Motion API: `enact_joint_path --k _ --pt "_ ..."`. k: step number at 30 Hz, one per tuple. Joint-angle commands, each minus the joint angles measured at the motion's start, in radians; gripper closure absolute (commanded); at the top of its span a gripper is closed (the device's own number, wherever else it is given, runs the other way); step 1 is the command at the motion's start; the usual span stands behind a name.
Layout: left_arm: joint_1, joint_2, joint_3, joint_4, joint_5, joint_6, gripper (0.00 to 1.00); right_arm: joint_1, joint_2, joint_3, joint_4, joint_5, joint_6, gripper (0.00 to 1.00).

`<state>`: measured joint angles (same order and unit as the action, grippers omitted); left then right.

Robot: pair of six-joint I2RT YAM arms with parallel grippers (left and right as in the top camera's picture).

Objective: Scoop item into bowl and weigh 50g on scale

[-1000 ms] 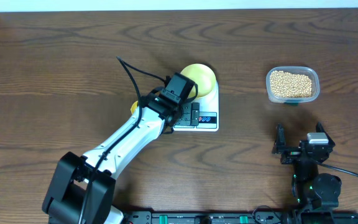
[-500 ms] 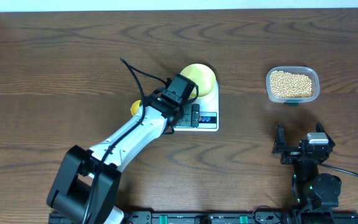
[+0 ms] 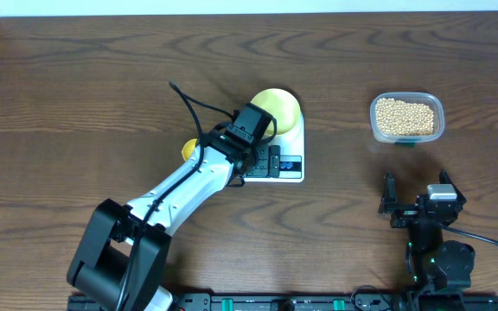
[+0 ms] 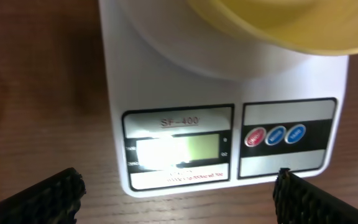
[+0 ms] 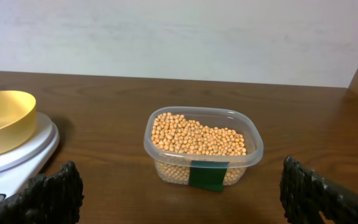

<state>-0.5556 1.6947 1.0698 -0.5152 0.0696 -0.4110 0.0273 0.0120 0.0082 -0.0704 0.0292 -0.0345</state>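
Observation:
The white scale lies mid-table with the pale yellow-green bowl on its platform. My left gripper hovers open and empty over the scale's front; the left wrist view shows the lit display, the red and blue buttons and the bowl's rim. The beige beans fill a clear tub at the right; they also show in the right wrist view. My right gripper rests open and empty at the front right, facing the tub.
A bright yellow scoop shows partly under my left arm, left of the scale. A green label is on the tub's near wall. A pale wall runs behind the table's far edge.
My left gripper has moved slightly lower over the scale's front. The right arm has not moved.

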Motion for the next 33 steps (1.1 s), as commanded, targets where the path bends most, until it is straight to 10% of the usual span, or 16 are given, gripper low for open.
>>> enact_joint_path --k 1,33 --pt "-0.002 0.006 -0.004 -0.007 0.054 -0.02 0.01 -0.008 -0.006 -0.003 -0.003 -0.003 -0.008 0.01" --pt "-0.006 0.029 -0.006 0.014 0.05 -0.013 0.01 -0.008 -0.006 -0.003 -0.003 -0.003 -0.008 0.01"
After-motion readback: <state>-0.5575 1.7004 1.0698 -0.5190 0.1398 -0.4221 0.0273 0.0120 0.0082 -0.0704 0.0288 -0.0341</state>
